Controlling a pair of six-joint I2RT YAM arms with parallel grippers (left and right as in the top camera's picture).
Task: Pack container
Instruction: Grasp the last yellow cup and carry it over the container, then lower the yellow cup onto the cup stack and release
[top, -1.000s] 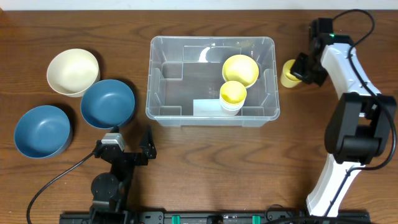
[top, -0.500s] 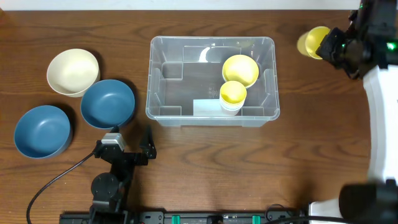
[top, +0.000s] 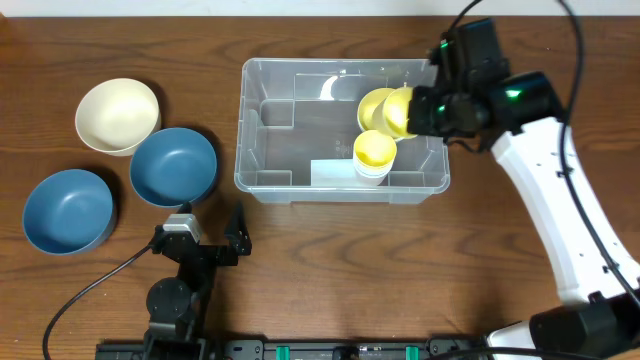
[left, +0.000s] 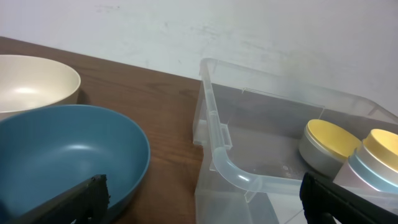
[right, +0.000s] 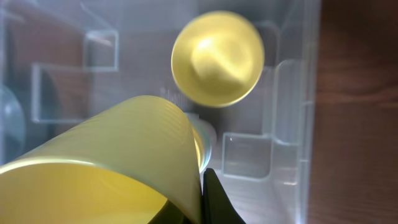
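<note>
Looks like a lab: bare wooden table against plain white wall.

No writing, brand, number or sign can be read in any view. The only thing that might carry print is a pale label at the near side of the clear container, which stands toward the far edge of the desk. From overhead the label is only a plain light patch, with no lettering that can be made out.

Container upper centre, three bowls at left.
Inside, right end: small bowl, cup just below in frame; another cup over small bowl's right edge.
</note>
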